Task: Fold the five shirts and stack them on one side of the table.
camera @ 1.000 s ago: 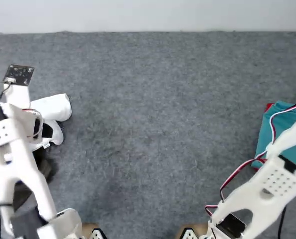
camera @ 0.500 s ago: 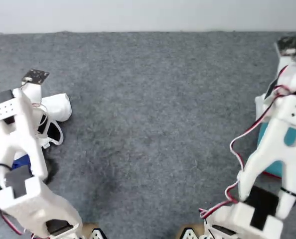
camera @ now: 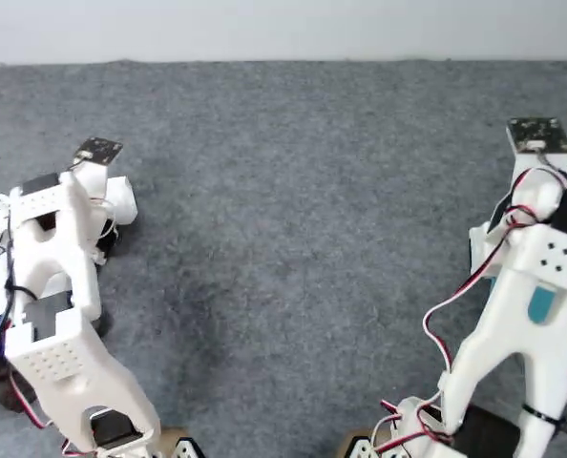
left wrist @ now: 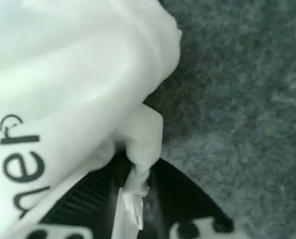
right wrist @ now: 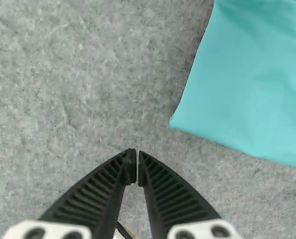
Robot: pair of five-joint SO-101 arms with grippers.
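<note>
White shirt (left wrist: 78, 74) (black lettering), left end effector (left wrist: 136, 172)

I note dark lettering (left wrist: 21, 167) on white shirt (left wrist: 78, 64), left wrist view: few letters, cut off at frame edge, no whole word readable. Also small board (camera: 98, 150), high view: markings too small.

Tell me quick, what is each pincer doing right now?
Left pincer: closed on a fold of the white fabric shirt.
Right pincer: closed, empty, over the grey carpet.
</note>
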